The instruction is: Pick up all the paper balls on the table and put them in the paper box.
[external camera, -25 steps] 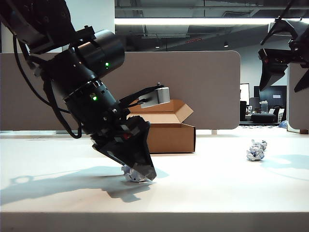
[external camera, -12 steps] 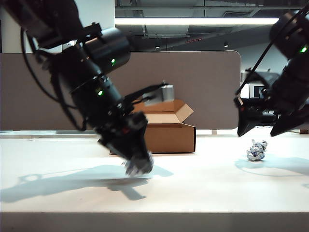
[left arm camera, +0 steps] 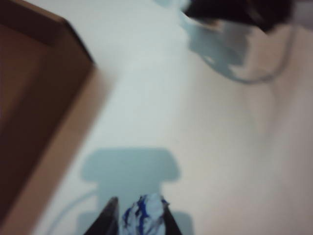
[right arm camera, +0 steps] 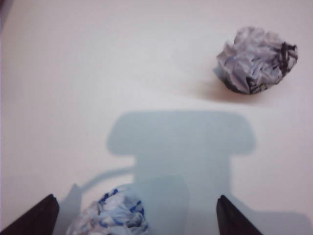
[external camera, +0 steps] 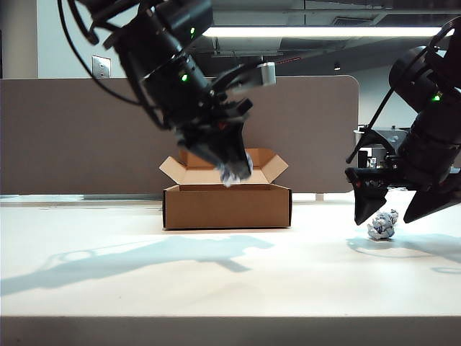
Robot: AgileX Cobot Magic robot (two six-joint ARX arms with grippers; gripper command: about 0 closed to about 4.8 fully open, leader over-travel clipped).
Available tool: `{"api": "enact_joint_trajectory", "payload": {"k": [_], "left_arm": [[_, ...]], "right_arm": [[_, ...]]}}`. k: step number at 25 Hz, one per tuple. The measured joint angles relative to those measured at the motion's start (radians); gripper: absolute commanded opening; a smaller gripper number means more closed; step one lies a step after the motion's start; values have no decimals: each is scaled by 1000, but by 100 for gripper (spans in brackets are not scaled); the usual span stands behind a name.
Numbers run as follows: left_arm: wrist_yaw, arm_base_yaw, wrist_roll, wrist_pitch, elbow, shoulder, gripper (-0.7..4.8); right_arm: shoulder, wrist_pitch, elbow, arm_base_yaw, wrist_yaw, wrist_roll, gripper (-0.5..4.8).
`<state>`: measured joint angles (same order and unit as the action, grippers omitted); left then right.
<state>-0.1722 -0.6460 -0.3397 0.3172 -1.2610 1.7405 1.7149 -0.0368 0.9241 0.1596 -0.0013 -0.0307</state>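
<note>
Left gripper point(external camera: 235, 173) lifted paper ball point(left arm camera: 143, 215) boxward

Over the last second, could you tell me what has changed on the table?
The left gripper closed on a paper ball and lifted it off the table up to the paper box. The right gripper, jaws open, came down over the right-hand ball. That ball and the box stayed put.

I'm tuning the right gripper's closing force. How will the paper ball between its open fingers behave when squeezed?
The paper ball under the right gripper looks loosely crumpled, so it will probably compress. It seems light, and may scoot on the smooth table if touched off-centre. The left gripper holds a similar one securely.
</note>
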Motion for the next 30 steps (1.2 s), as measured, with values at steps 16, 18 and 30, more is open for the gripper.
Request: {"api": "enact_joint_trajectory", "payload": {"k": [16, 18, 30], "left_arm": [[222, 154, 68, -181, -151, 1, 96], [222, 166, 68, -174, -151, 1, 96], [91, 255, 99, -283, -158, 92, 96]], "right_arm": [[50, 31, 2, 0, -48, 6, 226], [55, 39, 2, -1, -53, 5, 179], [68, 1, 73, -1, -108, 7, 146]]}}
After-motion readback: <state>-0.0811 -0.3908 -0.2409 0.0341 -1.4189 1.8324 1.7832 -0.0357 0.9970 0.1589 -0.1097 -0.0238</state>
